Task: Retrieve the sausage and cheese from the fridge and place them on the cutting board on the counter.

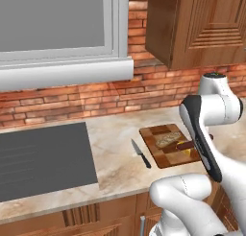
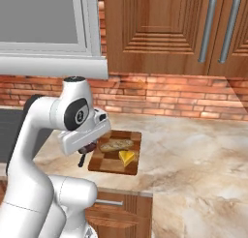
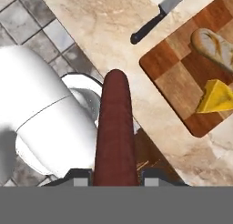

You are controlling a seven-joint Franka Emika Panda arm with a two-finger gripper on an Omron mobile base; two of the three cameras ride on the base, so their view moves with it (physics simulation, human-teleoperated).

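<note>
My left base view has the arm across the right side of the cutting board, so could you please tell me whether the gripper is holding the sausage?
Observer: Yes. In the hand view the gripper is shut on the sausage, which sticks straight out between the fingers.
Operator: Thank you. Is the sausage over the cutting board yet?
Observer: Not by the hand view. Its tip shows against the counter near the front edge, with the cutting board off to one side.
Operator: And is the cheese on the board?
Observer: Yes. The right base view shows the cheese lying on the board's near part, beside the bread.
</note>
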